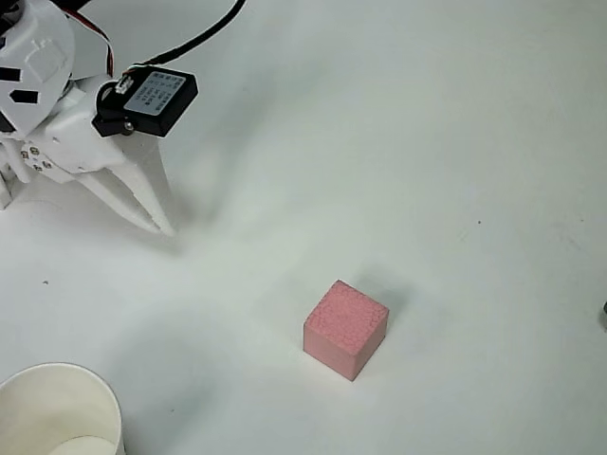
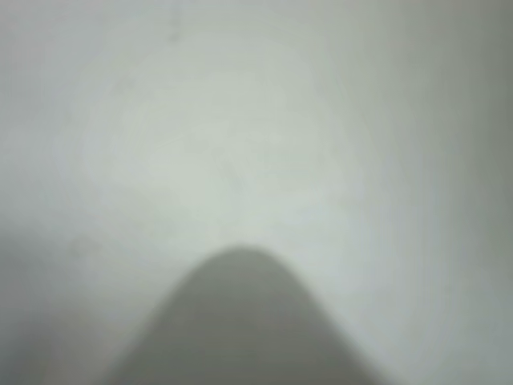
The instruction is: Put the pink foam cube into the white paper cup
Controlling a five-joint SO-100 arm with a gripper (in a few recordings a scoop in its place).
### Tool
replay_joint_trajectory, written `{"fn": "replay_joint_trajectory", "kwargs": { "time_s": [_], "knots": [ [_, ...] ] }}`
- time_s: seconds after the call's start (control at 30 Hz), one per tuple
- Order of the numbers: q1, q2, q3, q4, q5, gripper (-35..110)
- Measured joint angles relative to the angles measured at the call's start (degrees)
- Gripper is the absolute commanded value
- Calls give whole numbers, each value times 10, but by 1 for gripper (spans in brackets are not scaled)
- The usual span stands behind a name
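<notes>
From overhead, the white plastic pincer (image 1: pixel 156 220) sits upper left, tips pressed together, well apart from the salmon-pink foam cube (image 1: pixel 346 329) mid-desk (image 1: pixel 455 142). The round white paper cup (image 1: pixel 57 408) stands bottom left. At the wrist, a blurred grey fingertip (image 2: pixel 240 321) over pale desk.

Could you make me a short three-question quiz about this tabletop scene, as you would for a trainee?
1. True or false: the pink foam cube already sits inside the white paper cup.
2. In the overhead view, which lies nearer the picture's bottom left corner? A) cube B) cup
3. Fill in: the gripper hangs over bare ____ table, touching neither thing.

Key:
1. False; it rests on the table, apart from the cup.
2. B.
3. White. Its jaws are shut; the wrist view is blurred.
</notes>
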Motion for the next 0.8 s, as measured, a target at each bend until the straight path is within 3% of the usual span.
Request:
{"fn": "replay_joint_trajectory", "kwargs": {
  "time_s": [0.23, 0.8],
  "knots": [
    [32, -20, -91, 32, -29, 8],
    [27, -367, -374, 34, -56, 32]
  ]
}}
